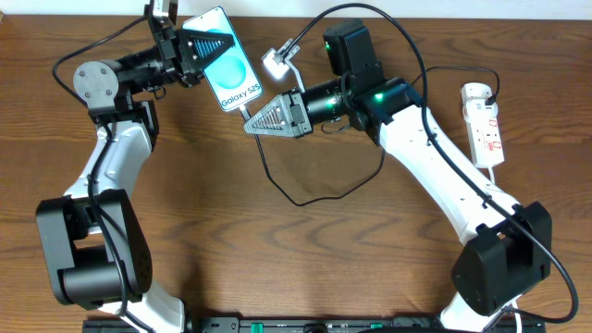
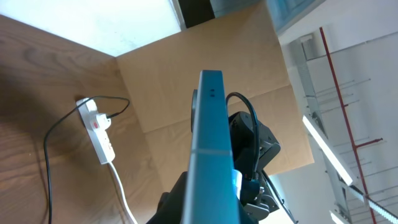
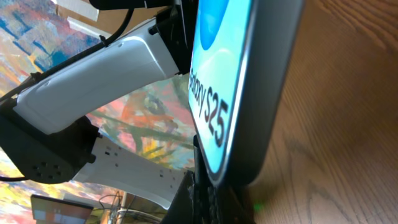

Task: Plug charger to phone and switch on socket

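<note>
My left gripper [image 1: 205,44] is shut on the top of the phone [image 1: 231,76] and holds it tilted above the table's back edge, blue screen up. The left wrist view shows the phone edge-on [image 2: 211,149]. My right gripper [image 1: 250,123] is shut at the phone's lower end; in the right wrist view its jaws [image 3: 208,200] sit right under the phone's bottom edge [image 3: 230,81], and the plug tip is hidden between them. The black charger cable [image 1: 296,197] loops from there across the table. The white socket [image 1: 485,125] lies at the far right, also in the left wrist view [image 2: 98,132].
A small white camera with a cable [image 1: 276,62] sits beside the phone, mounted on the right arm's wrist. A black cable [image 2: 59,124] runs into the socket's top end. Both arm bases stand at the front edge.
</note>
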